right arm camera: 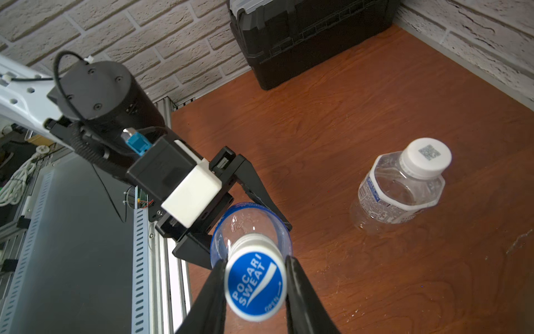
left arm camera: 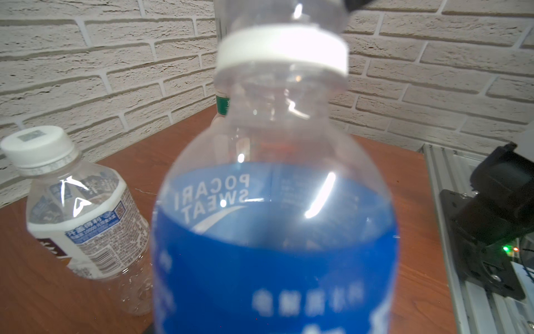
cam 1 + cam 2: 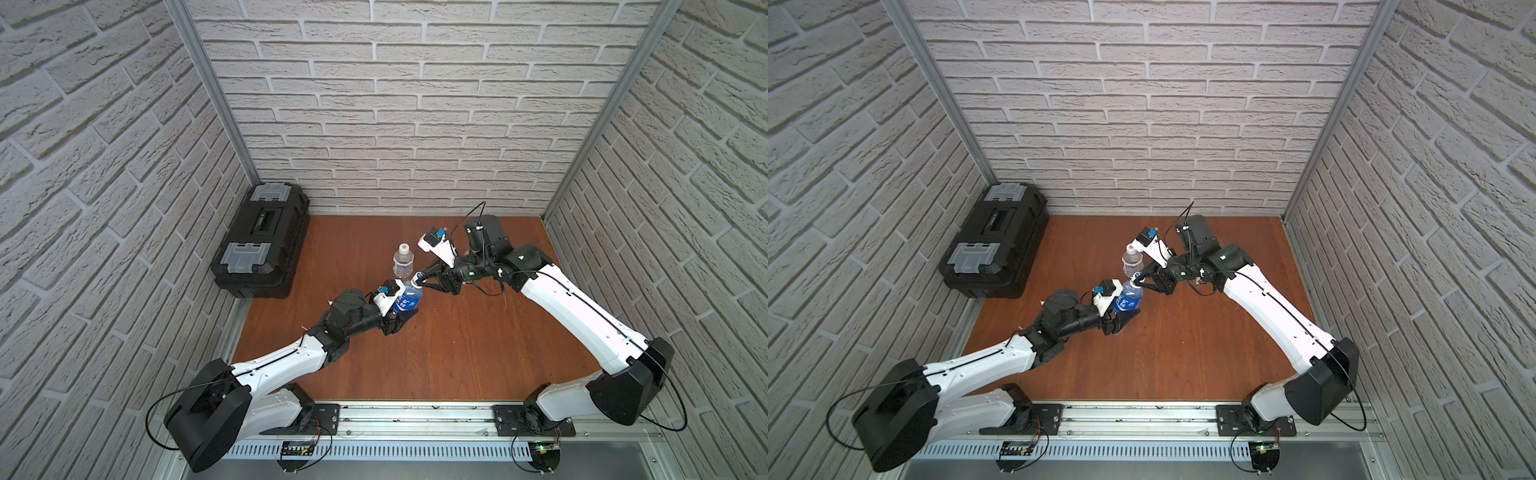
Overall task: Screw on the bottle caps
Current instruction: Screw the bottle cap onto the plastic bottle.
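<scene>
Capping the blue-labelled bottle (image 3: 408, 301): my left gripper (image 3: 400, 321) is clamping the bottle low on its body and tilting its neck toward my right gripper (image 3: 420, 281). The right gripper's two fingers are pinching the blue cap (image 1: 255, 284) by its white rim, one on each side, as the right wrist view is showing. The cap is sitting on the bottle's mouth; whether its thread is already biting I cannot tell. To do this step well, I am judging that the cap's axis should be lining up with the neck before any turning, since a cocked cap would be cross-threading. The wrist should be rotating in the closing direction while pressing only lightly along the neck. The left grip should be holding firmly enough that the thin plastic body is not spinning, yet not so hard that it is buckling. Containers: the blue-labelled bottle is looking empty through its clear shoulder in the left wrist view. The white-labelled bottle (image 1: 400, 189) is standing on the table (image 3: 457, 353) just beyond, wearing its white cap (image 1: 427, 157) and also looking empty. A third bottle with a green neck band (image 2: 222, 104) is showing only as a sliver behind, contents and cap hidden. The black toolbox (image 3: 262, 241) is lying closed, contents unseen.
</scene>
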